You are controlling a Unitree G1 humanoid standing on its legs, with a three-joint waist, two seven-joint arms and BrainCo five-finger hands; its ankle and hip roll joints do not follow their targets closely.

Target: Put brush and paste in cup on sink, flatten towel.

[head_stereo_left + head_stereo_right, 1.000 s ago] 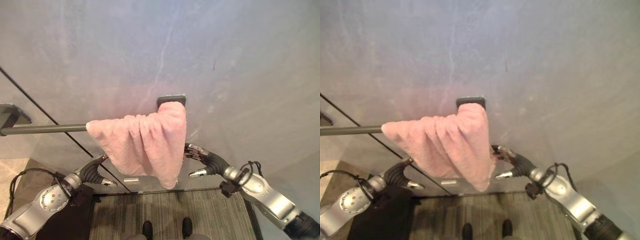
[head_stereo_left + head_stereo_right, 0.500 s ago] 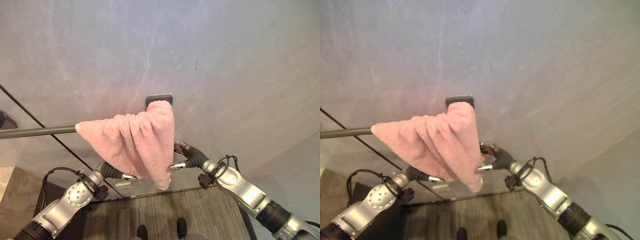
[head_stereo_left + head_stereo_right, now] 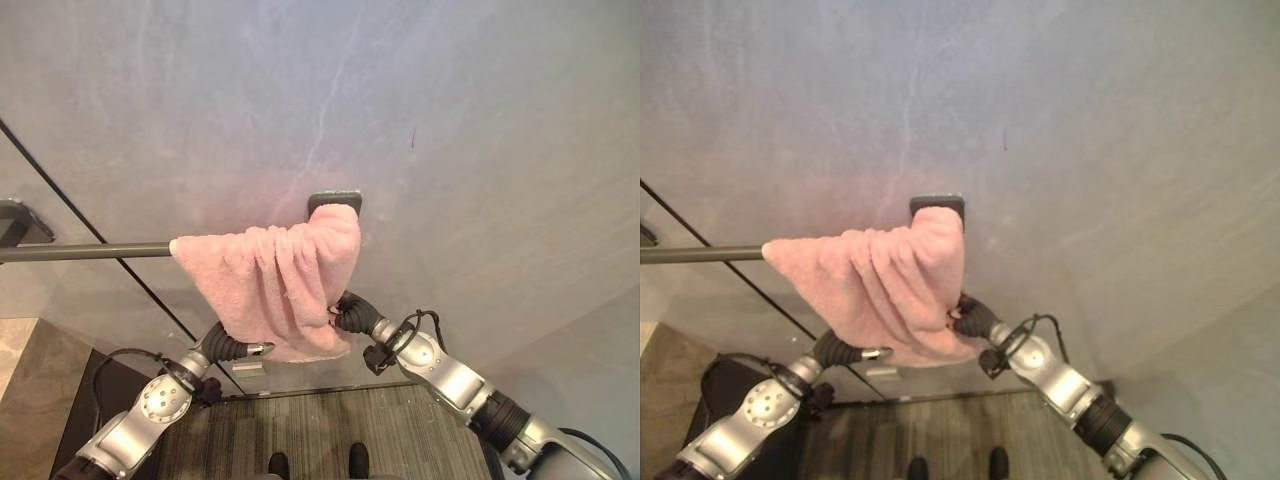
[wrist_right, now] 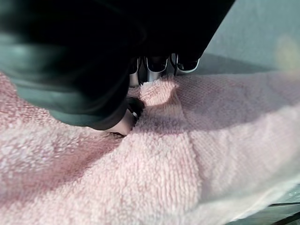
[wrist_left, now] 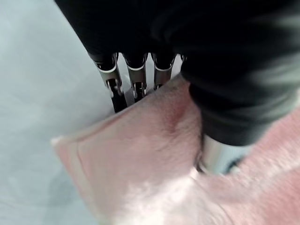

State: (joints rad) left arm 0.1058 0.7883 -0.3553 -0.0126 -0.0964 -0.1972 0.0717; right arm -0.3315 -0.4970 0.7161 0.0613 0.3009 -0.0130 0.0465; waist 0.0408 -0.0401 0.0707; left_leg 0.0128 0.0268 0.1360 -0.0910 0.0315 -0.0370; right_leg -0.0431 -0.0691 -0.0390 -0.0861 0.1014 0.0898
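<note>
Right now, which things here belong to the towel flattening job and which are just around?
Part of the job:
pink towel, bunched on the bar
left hand, at the towel's lower edge
right hand, fingers in the towel's folds

Just around:
towel bar
wall bracket
grey wall

Bunched pink towel [image 3: 275,295] crowding rail's bracket end [image 3: 335,200], bare rail [image 3: 85,251] leftward
</note>
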